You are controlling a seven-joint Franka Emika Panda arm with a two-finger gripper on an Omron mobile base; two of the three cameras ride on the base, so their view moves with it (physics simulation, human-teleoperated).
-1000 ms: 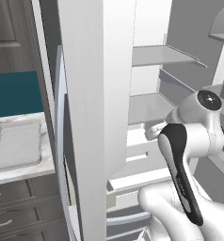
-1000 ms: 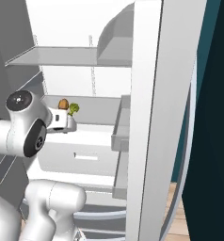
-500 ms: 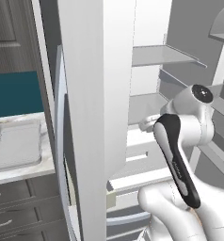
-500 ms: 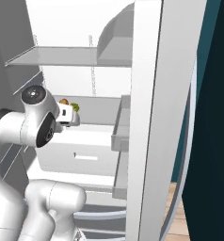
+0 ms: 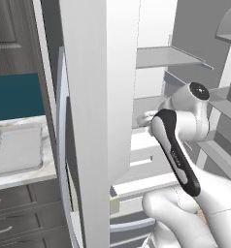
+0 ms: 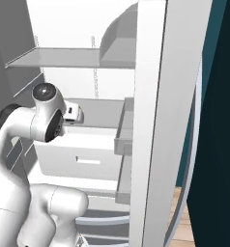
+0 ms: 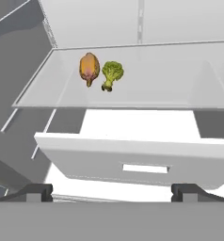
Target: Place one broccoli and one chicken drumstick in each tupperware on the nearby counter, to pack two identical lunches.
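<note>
in the hand view we look into the open fridge, where a chicken drumstick [image 7: 89, 68] and a broccoli [image 7: 112, 74] lie side by side on a glass shelf [image 7: 180, 89], the drumstick at about 11 o'clock from centre and the broccoli just beside it toward 12; we cannot tell whether they touch. below the shelf a white drawer [image 7: 128, 160] sits slightly pulled out. the gripper [image 7: 112, 190] has its fingers spread wide, one dark tip at 7 o'clock and the other at 5 o'clock, with nothing between them, well apart from the food.

from the left base view we see the arm reaching past the fridge door [image 5: 95, 121] into the fridge, and at 9 o'clock one tupperware [image 5: 18, 147] lying on the white counter [image 5: 47, 169], its inside seemingly bare, though part of it is cut off by the frame edge. in the right base view the hand sits near the shelf, at roughly 10 o'clock.
</note>
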